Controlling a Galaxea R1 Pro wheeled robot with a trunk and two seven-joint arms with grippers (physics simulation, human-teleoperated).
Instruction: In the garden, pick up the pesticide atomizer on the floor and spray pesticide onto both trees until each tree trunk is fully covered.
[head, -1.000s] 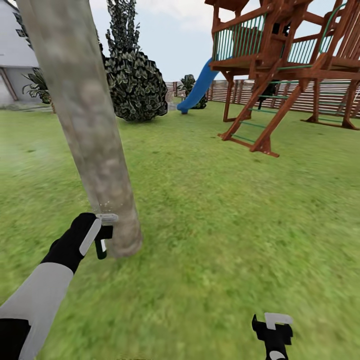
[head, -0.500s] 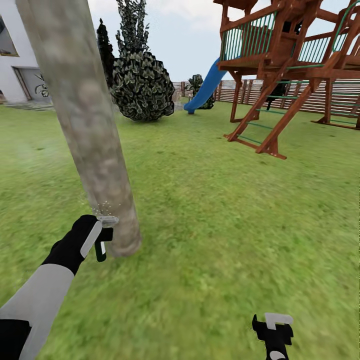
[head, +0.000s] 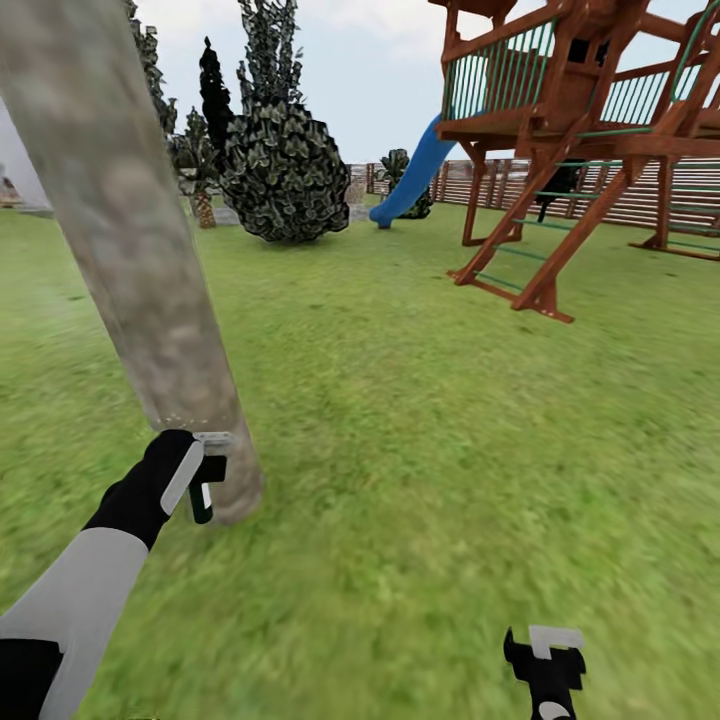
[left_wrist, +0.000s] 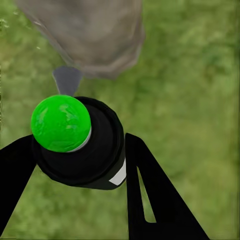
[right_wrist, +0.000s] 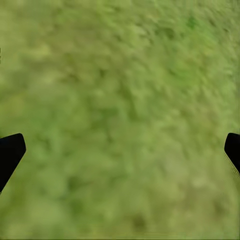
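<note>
Right up close to the tree trunk (head: 130, 270) sits the pesticide atomizer (head: 205, 470), squeezed between the two fingers of the left gripper (head: 200, 480). From the left wrist camera the bottle (left_wrist: 82, 142) looks like a dark round shape with a bright green top, and the black fingers (left_wrist: 150, 195) press on both sides of it. Its grey spray head points at the low part of the trunk (left_wrist: 90, 35), just beside it. A few tiny whitish specks of pesticide (head: 190, 418) hang on the bark just above the spray head. The trunk is thick, pale grey-brown and blotchy, and it leans a little as it goes up. It stands in the green lawn (head: 420, 420) of the garden. The right gripper (head: 545, 660) is low down and well apart from the tree, and its jaws are spread wide with only grass (right_wrist: 120, 120) between the fingertips (right_wrist: 10, 150). Farther back there is a wooden play tower (head: 580, 130) with a blue slide (head: 415, 170), a dark bushy tree (head: 280, 160) and a reddish-brown slat fence (head: 640, 200).
</note>
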